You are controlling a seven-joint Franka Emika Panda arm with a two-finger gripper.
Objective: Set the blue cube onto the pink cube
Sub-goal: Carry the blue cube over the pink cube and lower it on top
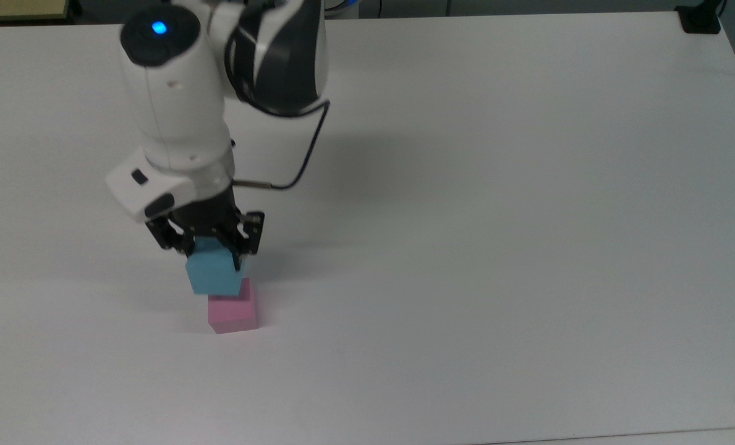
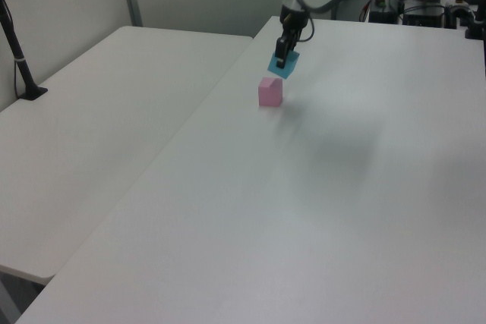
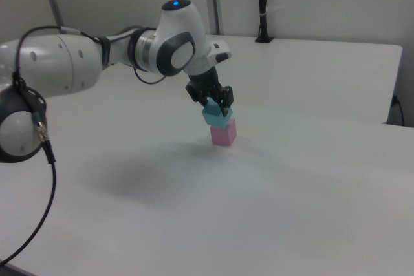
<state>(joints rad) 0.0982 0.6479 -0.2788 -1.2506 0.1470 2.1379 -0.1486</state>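
My gripper (image 1: 209,256) is shut on the blue cube (image 1: 214,275), which hangs tilted in the air. The pink cube (image 1: 235,313) rests on the white table right below it. In the left view the blue cube (image 2: 283,65) floats a little above and to the right of the pink cube (image 2: 270,92), with a small gap between them. In the right view the blue cube (image 3: 217,116) sits low in my gripper (image 3: 213,103), just over the pink cube (image 3: 224,133); I cannot tell there whether they touch.
The white table (image 1: 497,216) stretches wide to the top view's right. A second white table (image 2: 99,104) adjoins it at the left view's left, with a black post (image 2: 19,58) standing on it. A black clamp (image 1: 700,18) sits at the far corner.
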